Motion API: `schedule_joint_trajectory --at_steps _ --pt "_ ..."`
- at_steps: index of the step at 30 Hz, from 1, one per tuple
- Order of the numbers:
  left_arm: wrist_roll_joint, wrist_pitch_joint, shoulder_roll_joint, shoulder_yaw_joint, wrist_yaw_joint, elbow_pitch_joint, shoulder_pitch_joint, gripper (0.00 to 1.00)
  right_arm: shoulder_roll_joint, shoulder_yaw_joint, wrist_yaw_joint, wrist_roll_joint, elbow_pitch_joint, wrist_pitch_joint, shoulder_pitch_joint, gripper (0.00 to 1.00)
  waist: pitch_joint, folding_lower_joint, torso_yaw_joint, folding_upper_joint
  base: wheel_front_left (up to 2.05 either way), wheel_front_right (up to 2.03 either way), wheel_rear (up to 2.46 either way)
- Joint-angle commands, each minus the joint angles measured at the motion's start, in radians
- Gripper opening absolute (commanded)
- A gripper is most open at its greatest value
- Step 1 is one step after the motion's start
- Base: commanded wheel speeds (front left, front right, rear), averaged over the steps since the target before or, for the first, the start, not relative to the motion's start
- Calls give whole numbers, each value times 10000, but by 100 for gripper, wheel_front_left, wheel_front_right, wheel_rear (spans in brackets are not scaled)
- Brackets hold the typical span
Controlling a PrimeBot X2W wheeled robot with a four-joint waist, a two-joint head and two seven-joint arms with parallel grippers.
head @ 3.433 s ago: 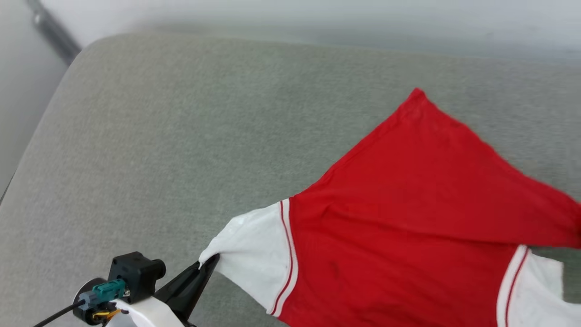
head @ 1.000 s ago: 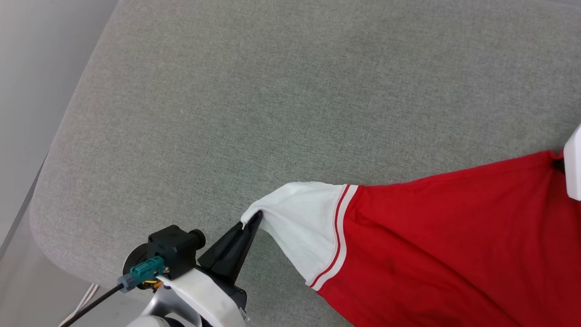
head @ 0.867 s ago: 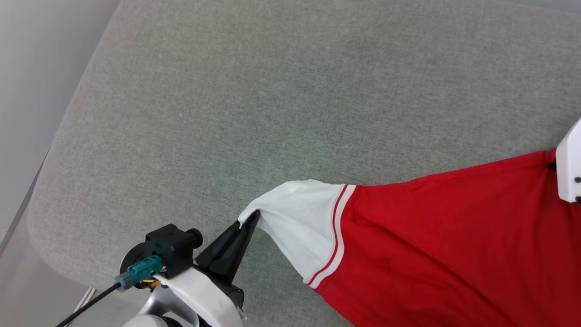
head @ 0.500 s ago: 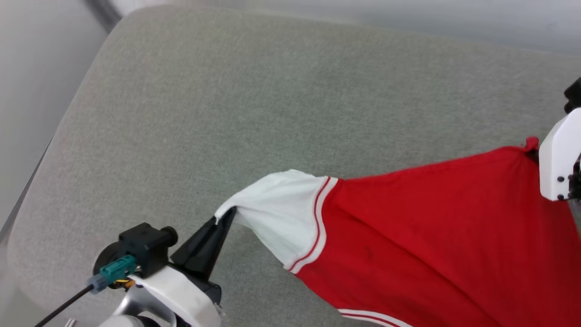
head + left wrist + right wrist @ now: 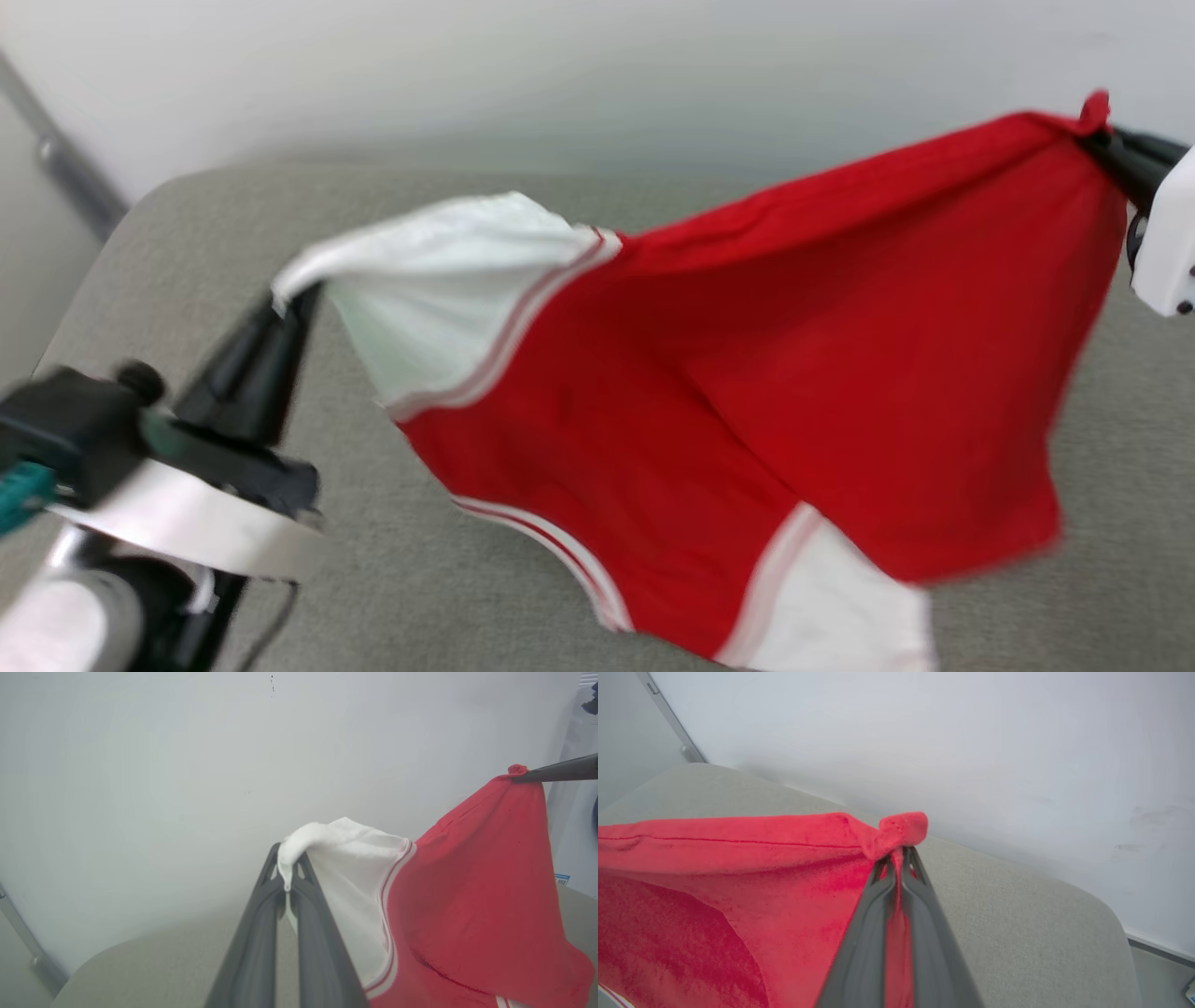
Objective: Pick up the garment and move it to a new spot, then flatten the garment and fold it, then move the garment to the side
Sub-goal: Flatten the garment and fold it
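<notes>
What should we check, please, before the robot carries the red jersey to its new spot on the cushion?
1. The left gripper is shut on the tip of the white sleeve: ok.
2. The right gripper is shut on a red hemmed corner of the garment: ok.
3. The top edge is stretched between the two grips: ok.
4. The hanging lower part, with the second sleeve, is clear of the grey cushion: cannot tell, as the head view is blurred.
5. The garment hangs flat and square: not ok. It is held by a sleeve and a corner, so it hangs skewed.
6. There is bare cushion to lay it on: ok.
</notes>
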Motion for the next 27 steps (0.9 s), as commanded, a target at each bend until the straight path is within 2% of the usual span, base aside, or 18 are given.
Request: schedule_joint_trajectory --at_steps 1,13,19,23,27 --pt "30 4 133 212 80 -166 -309 0 115 -46 -4 40 -242 -138 -169 0 -447 0 -517 0 0 0 0" --pt "-149 235 960 2336 593 -942 -2557 0 576 -181 -4 11 -2430 -573 -705 0 -573 0 -1631 0 0 0 0" --pt "-78 609 1404 2562 420 -965 -3765 0 799 -349 -4 -219 -3296 -723 -771 0 -267 0 -1821 0 0 0 0" --pt "32 841 1527 2570 471 -645 -4661 0 1101 -710 -4 -269 -3696 -747 -983 0 98 0 -1818 0 0 0 0" --pt "-35 1044 1555 2404 213 -187 -5736 0 1161 -921 -4 -493 -3913 -787 -1417 0 733 0 -1751 0 0 0 0"
